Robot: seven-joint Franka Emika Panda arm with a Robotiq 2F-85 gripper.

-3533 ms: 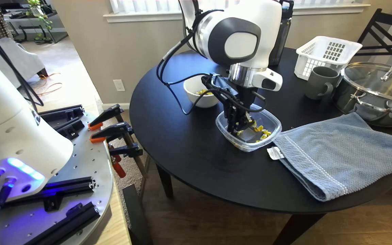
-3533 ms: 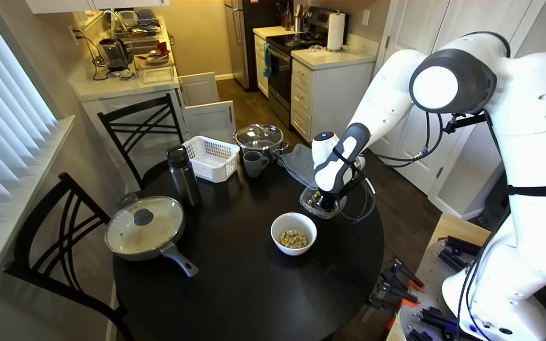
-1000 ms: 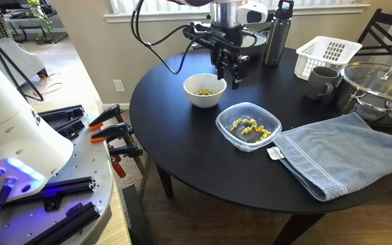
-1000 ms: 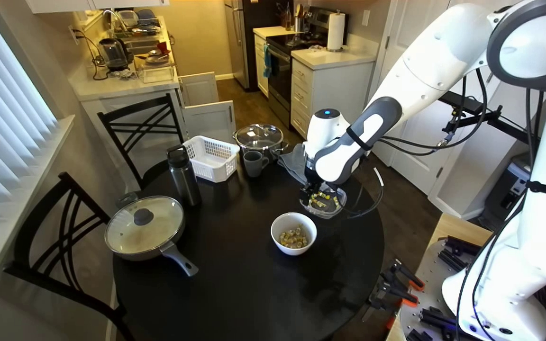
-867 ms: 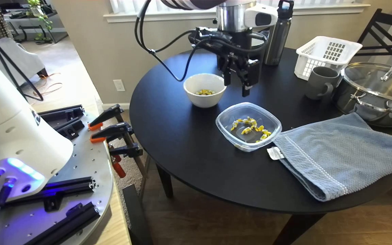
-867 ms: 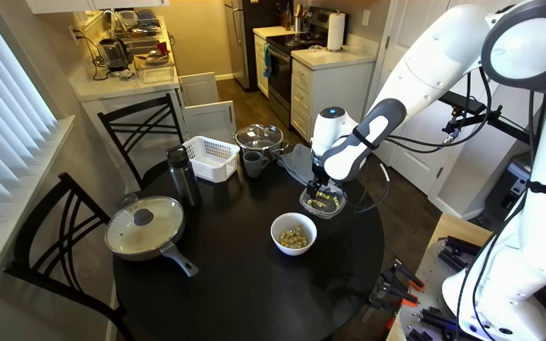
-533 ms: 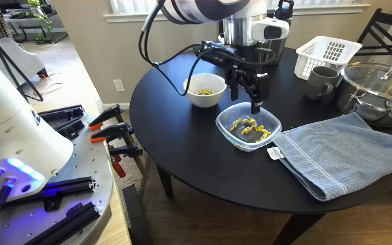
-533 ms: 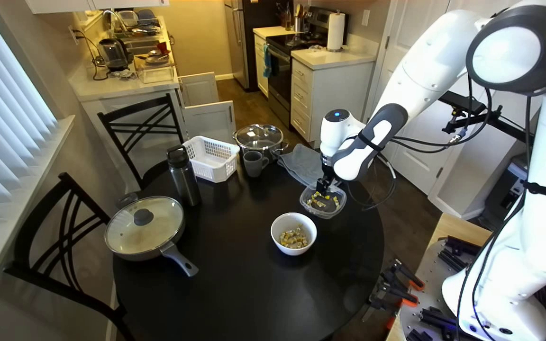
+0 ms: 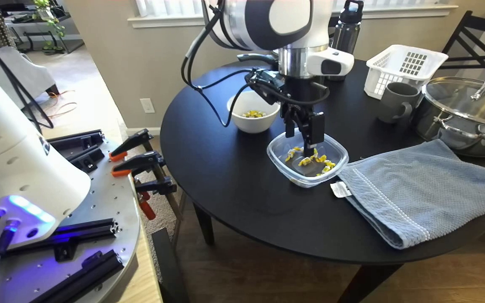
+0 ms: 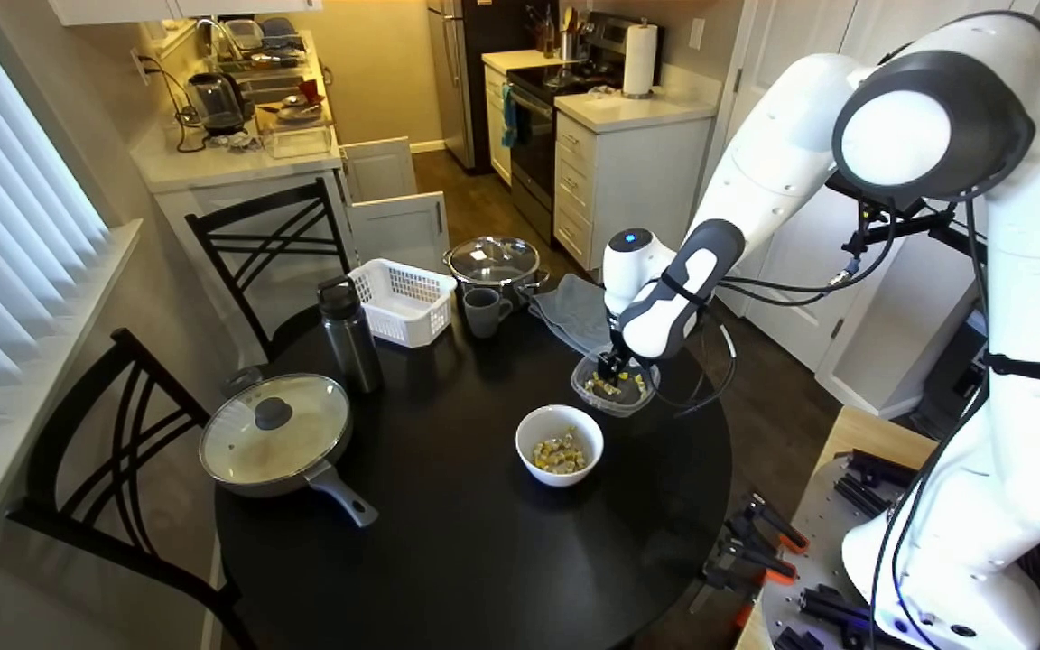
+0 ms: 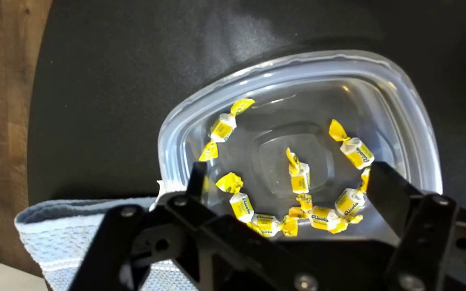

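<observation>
Wrapped candies [image 11: 299,182] lay in a clear container [image 11: 326,66], below the jaws. White robot arm [image 10: 768,171] reached in over a round black table [image 10: 448,560]. Folded blue-gray towel [image 9: 432,193] lay on it, just beside the container. Lidded frying pan [image 10: 276,442] sat across the table, well apart from the container. Lidded steel pot [image 10: 495,262] stood near the towel, white slotted basket [image 10: 398,327] near the pot, steel bottle [image 10: 355,348] next to the basket. Container stood upright, open on top. White bowl [image 9: 251,125] stood near it, on the side away from the towel, yellow pieces [image 10: 561,457] inside. Gray mug [image 9: 394,105] stood just beside the pot. Jaws were released, spread wide, pointing down over the container; couldn't tell whether the tips touched any candy. At least seven candies showed in the wrist view, white-and-yellow wrappers with twisted ends; most were strung loosely together, one lay apart toward the upper left.
</observation>
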